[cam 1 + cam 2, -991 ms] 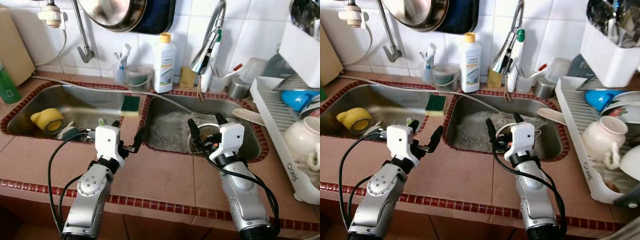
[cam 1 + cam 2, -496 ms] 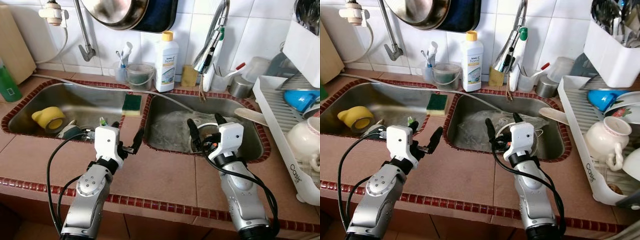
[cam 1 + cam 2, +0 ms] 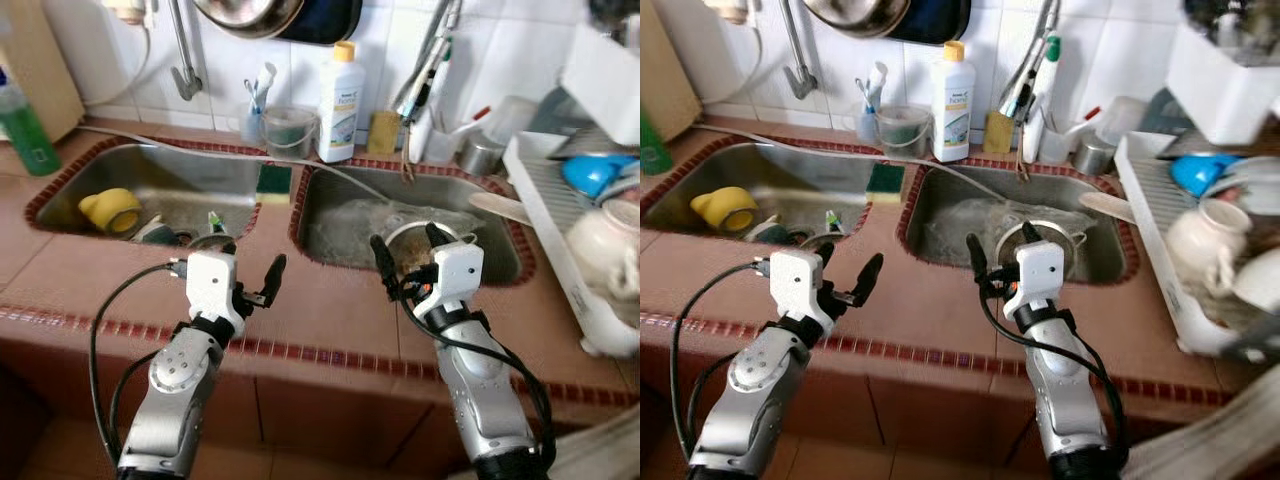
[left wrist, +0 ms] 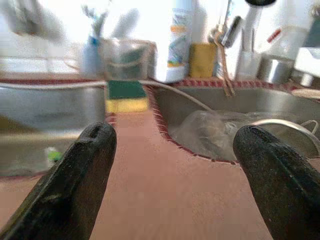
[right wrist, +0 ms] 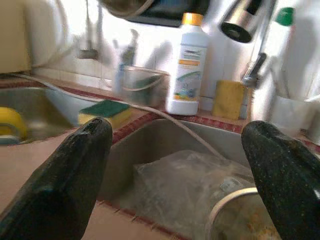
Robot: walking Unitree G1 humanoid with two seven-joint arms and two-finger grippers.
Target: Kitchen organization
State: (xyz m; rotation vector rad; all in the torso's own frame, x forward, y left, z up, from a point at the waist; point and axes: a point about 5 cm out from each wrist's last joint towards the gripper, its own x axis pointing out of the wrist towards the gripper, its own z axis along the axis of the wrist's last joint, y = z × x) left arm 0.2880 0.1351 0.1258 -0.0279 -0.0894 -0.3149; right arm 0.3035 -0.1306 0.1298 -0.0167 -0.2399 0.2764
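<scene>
Both jaws released above the tiled table

Left gripper (image 3: pixel 245 278) hovered lower left, right gripper (image 3: pixel 407 255) at centre over the right sink (image 3: pixel 500 262); a sponge (image 3: pixel 273 181) sat on the divider, upper centre.

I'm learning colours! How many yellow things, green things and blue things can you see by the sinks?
Yellow: 4, cup, sponge, bottle cap, sponge block
Green: at least 3, scrub pad, green bottle, green cap
Blue: 1, bowl
Total: at least 8
</scene>
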